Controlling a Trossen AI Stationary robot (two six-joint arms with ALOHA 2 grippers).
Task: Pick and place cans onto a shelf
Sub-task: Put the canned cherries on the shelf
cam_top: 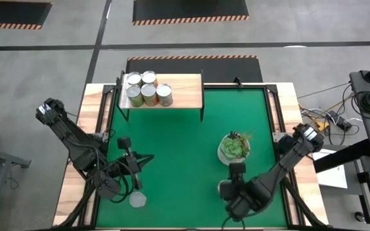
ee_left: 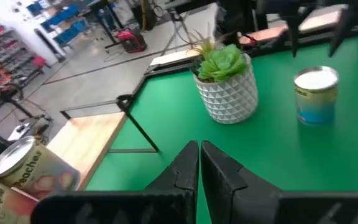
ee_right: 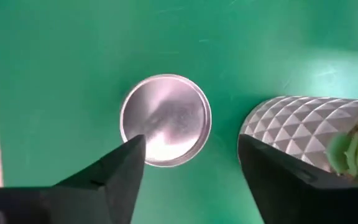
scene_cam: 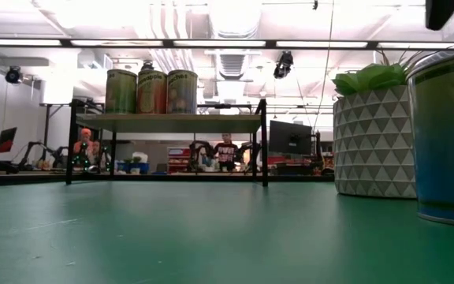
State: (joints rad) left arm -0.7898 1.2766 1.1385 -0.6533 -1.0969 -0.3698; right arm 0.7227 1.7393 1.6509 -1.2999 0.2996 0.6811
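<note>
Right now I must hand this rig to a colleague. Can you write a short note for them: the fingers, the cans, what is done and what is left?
Left gripper: fingers shut, holding nothing, over the mat on the left side, near front.
Right gripper: fingers open, above the blue can, not gripping it. This can stands upright on the mat beside the plant pot.
Done: five cans stand at the left end of the shelf.
Left: the blue can and one loose can near the left gripper. I see no other cans.
</note>
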